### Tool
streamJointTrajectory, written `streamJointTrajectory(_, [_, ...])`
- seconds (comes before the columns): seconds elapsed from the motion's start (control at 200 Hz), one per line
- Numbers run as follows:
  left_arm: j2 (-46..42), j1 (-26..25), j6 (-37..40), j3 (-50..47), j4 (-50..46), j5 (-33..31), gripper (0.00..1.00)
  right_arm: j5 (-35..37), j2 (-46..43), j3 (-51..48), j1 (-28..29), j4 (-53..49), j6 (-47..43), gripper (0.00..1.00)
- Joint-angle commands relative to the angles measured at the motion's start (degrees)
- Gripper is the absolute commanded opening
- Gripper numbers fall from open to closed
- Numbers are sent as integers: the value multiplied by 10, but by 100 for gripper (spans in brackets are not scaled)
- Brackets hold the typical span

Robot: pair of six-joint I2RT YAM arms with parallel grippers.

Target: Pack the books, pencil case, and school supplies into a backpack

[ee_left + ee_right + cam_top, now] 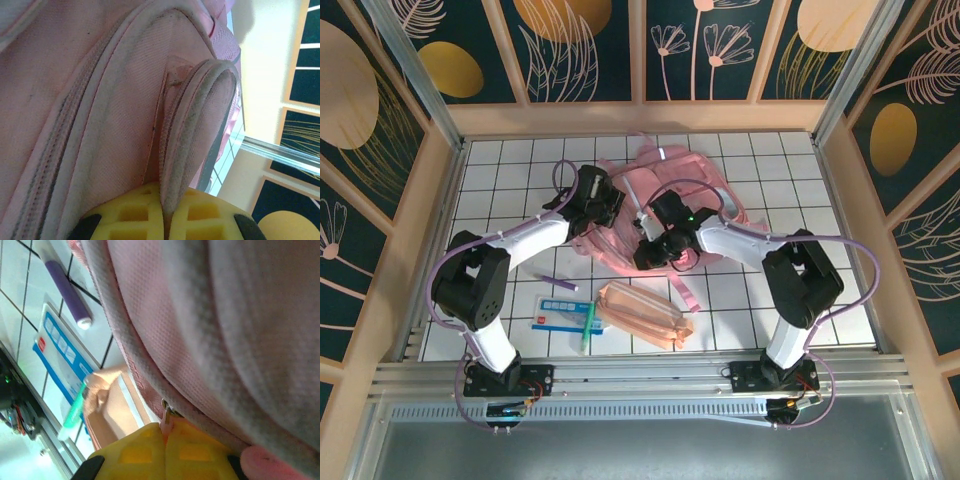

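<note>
There is one backpack, large and pink. It lies in the upper middle of the overhead picture on the white tiled table, and both arms reach to it. In the lower middle of this picture lies one pencil case, a peach-pink pouch. Just on its left lies one flat white-and-blue packet with a small red mark in one corner. One green pen lies partly across the right end of the packet, between it and the pouch. One purple pen lies alone on the tiles a little above the packet. The packet carries some print in blue boxes, but it is too small to read, and I see no readable brand name on the bag. The left gripper has its yellow fingers pressed together on a corded fabric edge of the backpack, which rises straight up between them. The right gripper is also closed, and it pinches a small zipper pull at the pink seam. One loose pink strap runs down from the bag toward the pouch. The two black wrists cover the middle of the bag from above. A wooden frame with dark panels painted with gold leaves stands around the table.
</note>
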Motion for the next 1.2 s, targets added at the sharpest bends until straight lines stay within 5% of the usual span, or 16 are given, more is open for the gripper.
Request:
streamJointTrajectory(0.0, [-12,-11,-34,-13,74,10,0,3,-14,5,15,160,100,2])
streamJointTrajectory(0.11, [-13,-12,-36,-24,82,12,0,2,-25,-23,17,269,192,6])
streamJointTrajectory(0.245, [-14,-11,-36,-26,85,15,0,-16,-64,-88,26,389,225,26])
streamJointTrajectory(0.35, [-18,-12,-34,-32,88,13,0,56,-135,-127,27,339,110,30])
streamJointTrajectory(0.46, [-16,-12,-30,-37,89,18,0,232,-232,-146,52,245,-75,42])
streamJointTrajectory(0.545, [-11,-11,-23,-35,94,31,0,276,-310,-183,48,261,-186,51])
streamJointTrajectory(0.721, [6,-11,-12,-15,94,58,0,340,-360,-244,25,317,-322,99])
streamJointTrajectory(1.011, [2,-11,3,6,62,61,0,176,-269,-203,4,145,-662,99])
streamJointTrajectory(1.191, [5,-12,0,7,66,73,0,193,-235,-225,-23,242,-663,99])
